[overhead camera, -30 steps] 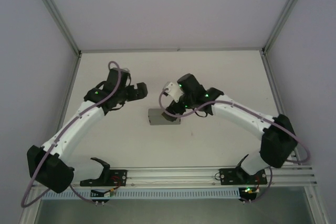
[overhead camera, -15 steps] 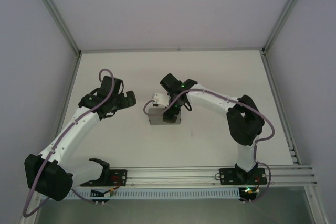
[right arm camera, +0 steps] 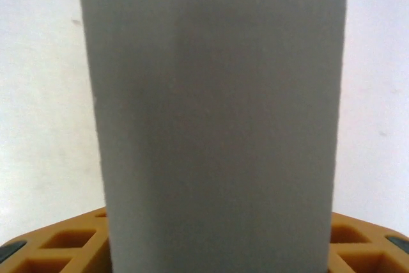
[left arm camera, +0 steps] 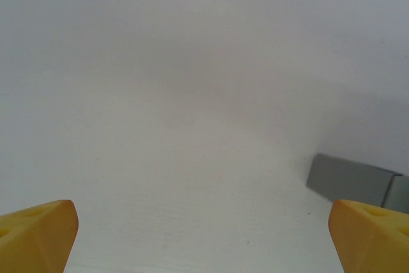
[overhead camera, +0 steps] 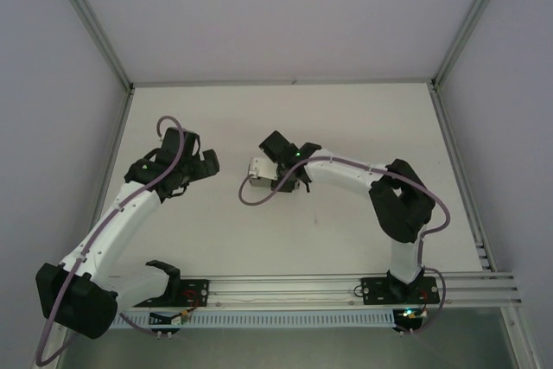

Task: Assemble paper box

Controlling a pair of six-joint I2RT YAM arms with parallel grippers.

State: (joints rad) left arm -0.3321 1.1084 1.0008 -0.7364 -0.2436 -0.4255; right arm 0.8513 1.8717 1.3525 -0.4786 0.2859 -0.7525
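Near the white tabletop's point(overhead camera: 346, 127) centre is the box point(right arm camera: 217, 113), block-shaped, matte grey card. The right gripper's point(right arm camera: 220, 247) orange pocketed jaws flank it, grip unclear. The left gripper's point(left arm camera: 204, 231) yellow jaws gape apart.

left hand point(overhead camera: 206, 163) spread wide on outstretched left arm point(overhead camera: 117, 218); right hand point(overhead camera: 278, 177) tilted downward, right arm point(overhead camera: 346, 172) sharply folded at elbow

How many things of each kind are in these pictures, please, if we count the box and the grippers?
Grey paper box: 1
Grippers: 2, the left gripper and the right gripper
Total: 3
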